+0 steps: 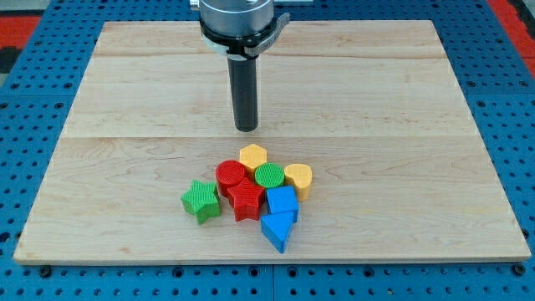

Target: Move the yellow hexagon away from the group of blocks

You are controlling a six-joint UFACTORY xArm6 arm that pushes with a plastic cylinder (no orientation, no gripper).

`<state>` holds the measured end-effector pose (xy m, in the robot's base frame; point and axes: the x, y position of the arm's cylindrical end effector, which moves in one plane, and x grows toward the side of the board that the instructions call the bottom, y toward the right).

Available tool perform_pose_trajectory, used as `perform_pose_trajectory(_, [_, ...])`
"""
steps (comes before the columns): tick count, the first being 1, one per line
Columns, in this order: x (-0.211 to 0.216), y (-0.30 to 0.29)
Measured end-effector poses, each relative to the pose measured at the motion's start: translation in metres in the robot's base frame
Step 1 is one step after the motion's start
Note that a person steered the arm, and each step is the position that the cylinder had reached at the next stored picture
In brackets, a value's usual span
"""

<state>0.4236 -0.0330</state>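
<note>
Eight blocks lie bunched near the bottom centre of the wooden board (125,92). The yellow hexagon (252,156) sits at the top edge of the bunch, touching the red cylinder (231,176) on its lower left and the green cylinder (270,176) on its lower right. A yellow heart (298,178) lies on the view's right of the group; a red star (246,199), a green star (201,201), a blue cube (282,201) and a blue triangle (278,229) fill the lower part.

There is no claw on this arm, so nothing opens, closes or grips; it ends in a plain rod. My tip (247,128) stands just above the hexagon toward the view's top, apart from it and touching no block.

Judgement: the hexagon has open board only on its upper side. From its present spot the tip would drive it deeper into the cluster, so it likely needs to come round to the side or reach it from below.
</note>
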Motion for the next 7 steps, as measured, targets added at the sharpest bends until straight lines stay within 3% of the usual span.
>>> perform_pose_trajectory(2, [-0.007,0.000])
perform_pose_trajectory(4, [-0.003,0.091])
perform_pose_trajectory(5, [0.074,0.163])
perform_pose_trajectory(6, [0.090,0.170])
perform_pose_trajectory(7, [0.056,0.121])
